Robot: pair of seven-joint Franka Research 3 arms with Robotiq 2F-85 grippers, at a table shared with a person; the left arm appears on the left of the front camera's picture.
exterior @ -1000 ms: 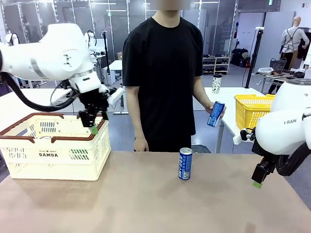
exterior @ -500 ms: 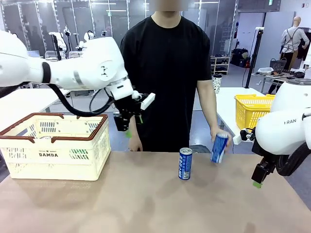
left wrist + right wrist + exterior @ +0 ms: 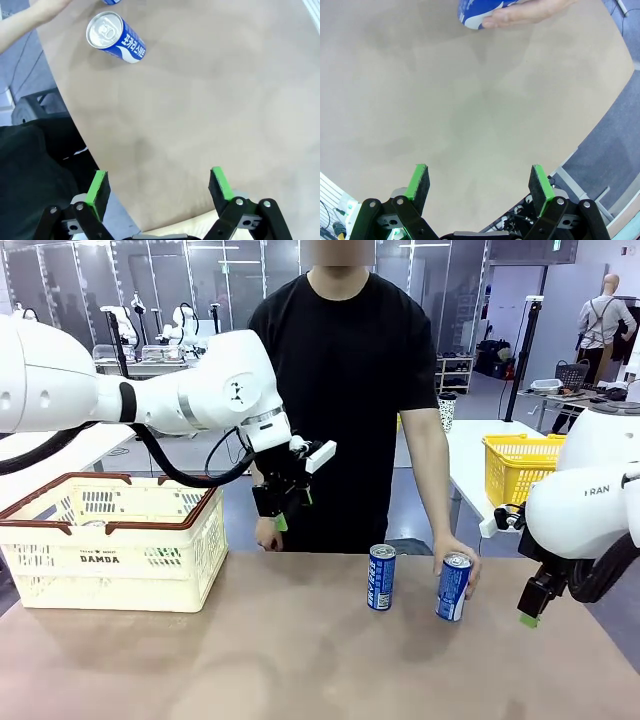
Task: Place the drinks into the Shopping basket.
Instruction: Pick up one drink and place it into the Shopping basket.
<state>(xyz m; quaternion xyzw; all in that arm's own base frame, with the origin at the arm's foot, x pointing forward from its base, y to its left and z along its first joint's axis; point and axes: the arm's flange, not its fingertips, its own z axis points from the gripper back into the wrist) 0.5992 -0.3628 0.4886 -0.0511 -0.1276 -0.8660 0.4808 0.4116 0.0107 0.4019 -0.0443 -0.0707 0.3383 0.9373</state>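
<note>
Two blue drinks stand on the brown table: one can near the middle, and another can to its right with the person's hand still on it. The Shopping basket, cream with a reddish-brown rim, sits at the left; a green shape shows through its lattice. My left gripper hangs open in the air between the basket and the cans. In its wrist view the near can lies far ahead of the open gripper. My right gripper stands open above the table near its right edge, and in its wrist view the held can is far ahead.
The person stands at the far side of the table, just behind the cans. A yellow basket sits on a white table at the back right. The table's near half is bare.
My left arm swung right from above the basket to the space beside the person's hip. The person lowered a second blue can onto the table. The right arm stayed still.
</note>
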